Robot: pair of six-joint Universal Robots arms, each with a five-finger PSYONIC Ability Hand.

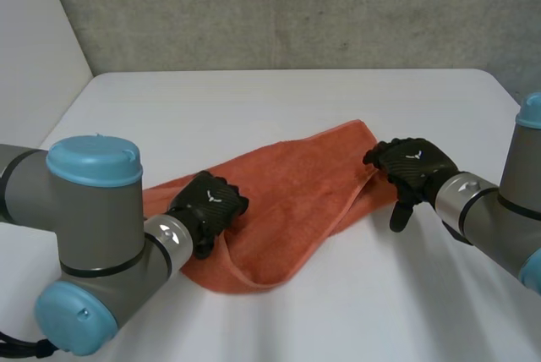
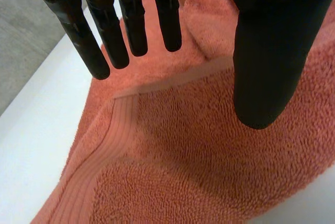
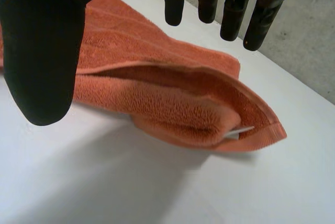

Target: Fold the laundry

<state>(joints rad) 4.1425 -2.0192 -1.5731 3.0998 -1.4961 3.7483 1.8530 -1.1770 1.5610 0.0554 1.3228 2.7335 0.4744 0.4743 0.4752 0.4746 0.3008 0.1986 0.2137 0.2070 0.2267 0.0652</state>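
Lying slantwise on the white tabletop in the head view, the orange towel runs from the near left part up toward the far right corner, folded over on itself with a loose hem curving along its near side. The left hand sits on the towel's near left end, palm down. The right hand is at the towel's opposite, far right end, just beside its corner. A grey concrete wall stands behind the tabletop's far edge.

In the left wrist view, the left hand hangs over the towel with its fingers straight and spread and the thumb apart from them, gripping nothing. Under the palm a flat woven band bends across the terry pile where one layer lies on another. Bare tabletop shows beside the cloth, past the fingertips.

In the right wrist view, the right hand is likewise relaxed, with straight fingers and the thumb set wide, and no cloth is held between them. The towel lies below the palm with its folded end gaping slightly. A small white label sticks out near the pointed corner, which rests on the tabletop.
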